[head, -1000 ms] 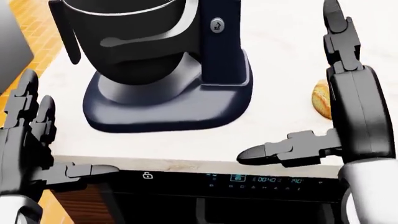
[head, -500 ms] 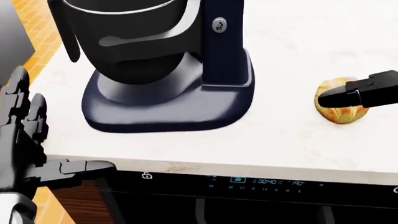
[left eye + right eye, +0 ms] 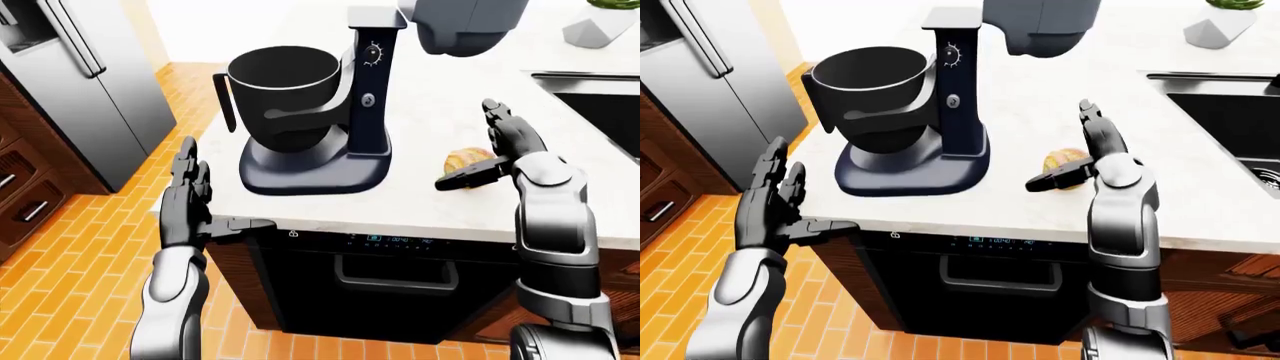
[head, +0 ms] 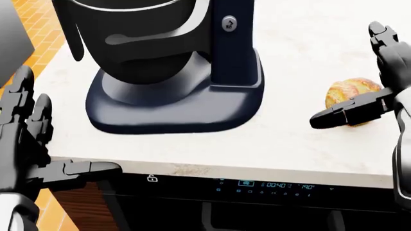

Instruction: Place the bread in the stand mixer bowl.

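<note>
Kitchen: pale stone counter [image 3: 430, 202] over a dark oven [image 3: 400, 277], orange herringbone floor [image 3: 80, 247], steel fridge [image 3: 90, 82] at the left of the left-eye view, sink [image 3: 1230, 105] at the right edge.
Mixer: dark navy stand mixer [image 3: 330, 142] sits on the counter, head tilted up, big black bowl [image 3: 285, 86] in its cradle, mouth open.
Bread: small round golden-brown roll [image 4: 352, 98] with a cracked crust, lying on the counter right of the mixer base, well apart from it, not in the bowl.
Right hand: right hand [image 4: 379, 79] is spread, thumb stretched out low across the near side of the roll, the other fingers [image 4: 383, 41] pointing up past it. Can't tell if anything actually touches the roll, but nothing's closed round it.
Left hand: left hand [image 3: 188, 199] is spread too, fingers up, thumb pointing right along the counter edge, left of the mixer.
What changed: half a second ago only the dark thumb showed over the roll in the head view; now the upright fingers are in shot too and the thumb sits lower. Roll and mixer haven't budged, left hand's about the same.
</note>
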### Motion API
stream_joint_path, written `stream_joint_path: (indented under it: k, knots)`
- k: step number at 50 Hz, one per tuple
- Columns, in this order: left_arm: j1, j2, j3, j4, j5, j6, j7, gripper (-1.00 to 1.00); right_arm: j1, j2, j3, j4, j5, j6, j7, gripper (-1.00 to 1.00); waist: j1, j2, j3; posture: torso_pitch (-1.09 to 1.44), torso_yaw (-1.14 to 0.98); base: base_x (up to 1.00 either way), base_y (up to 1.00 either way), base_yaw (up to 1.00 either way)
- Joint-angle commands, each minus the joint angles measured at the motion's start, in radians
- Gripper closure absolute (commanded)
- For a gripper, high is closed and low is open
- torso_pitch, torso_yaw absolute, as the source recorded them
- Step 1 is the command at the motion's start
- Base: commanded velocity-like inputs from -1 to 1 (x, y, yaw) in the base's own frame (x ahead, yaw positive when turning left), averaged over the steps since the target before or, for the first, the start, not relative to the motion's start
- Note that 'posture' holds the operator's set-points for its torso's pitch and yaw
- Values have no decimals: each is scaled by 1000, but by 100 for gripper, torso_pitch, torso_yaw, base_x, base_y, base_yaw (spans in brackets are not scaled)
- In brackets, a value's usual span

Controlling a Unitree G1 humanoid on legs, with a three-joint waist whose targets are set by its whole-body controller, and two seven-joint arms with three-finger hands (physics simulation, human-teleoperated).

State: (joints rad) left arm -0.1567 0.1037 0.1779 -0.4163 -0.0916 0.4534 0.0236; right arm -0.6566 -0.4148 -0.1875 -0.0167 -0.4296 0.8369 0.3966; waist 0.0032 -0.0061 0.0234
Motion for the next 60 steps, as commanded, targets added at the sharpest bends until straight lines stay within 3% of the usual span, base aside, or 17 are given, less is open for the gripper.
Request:
stream_joint_path:
  k: [1, 15, 29, 32, 43, 49, 53, 60]
  knots:
    - [-19, 5, 2, -37, 0, -36, 1, -100, -40, -14, -5, -17, -9, -32, -5, -100, 0, -3, -24, 0, 0, 0, 0, 0]
    - [-6, -2, -3, -54, 3, -32, 2, -100, 7, -4, -13, 30, -8, -30, -2, -100, 3, -7, -27, 0, 0, 0, 0, 0]
    - [-2, -3, -2, -60, 0, -35, -1, -100, 36, -7, -13, 56, -22, 61, 11, -100, 5, -12, -31, 0, 0, 0, 0, 0]
    - [-2, -3, 0, -61, -2, -34, 0, -100, 41, -2, -8, 51, -24, 84, 20, 100, 7, -14, -32, 0, 0, 0, 0, 0]
    - [-1, -2, 3, -63, -10, -40, 1, -100, 82, 6, -1, 9, -47, 119, 69, 100, 6, -24, -39, 0, 0, 0, 0, 0]
    - [-2, -1, 5, -63, -13, -40, 3, -100, 71, 7, -8, -63, -50, 51, 64, 100, 6, -24, -39, 0, 0, 0, 0, 0]
    - [0, -1, 5, -70, -14, -37, 4, -100, 47, -9, -32, -123, -36, 13, 58, 100, 5, -19, -34, 0, 0, 0, 0, 0]
    - [5, -1, 6, -86, -16, -27, 4, -100, -11, -23, -12, -214, -54, 57, 92, 100, 5, -7, -23, 0, 0, 0, 0, 0]
